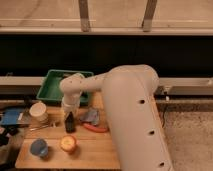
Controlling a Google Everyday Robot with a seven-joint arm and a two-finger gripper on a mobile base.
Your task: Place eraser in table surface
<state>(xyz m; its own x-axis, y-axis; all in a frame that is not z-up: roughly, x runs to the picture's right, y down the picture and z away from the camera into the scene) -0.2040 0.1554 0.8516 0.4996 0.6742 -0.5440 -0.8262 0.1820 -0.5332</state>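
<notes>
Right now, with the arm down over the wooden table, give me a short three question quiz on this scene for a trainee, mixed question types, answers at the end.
1. True or false: the tool is over the green tray.
2. Multiple choice: the orange round thing lies A) in the tray, B) on the table near its front edge, C) on the floor.
3. Short answer: what sits on the table just left of the orange round thing?

Key
1. False. The tool is low over the table, in front of the tray, with the dark eraser at its tip.
2. B.
3. A blue round thing.
</notes>
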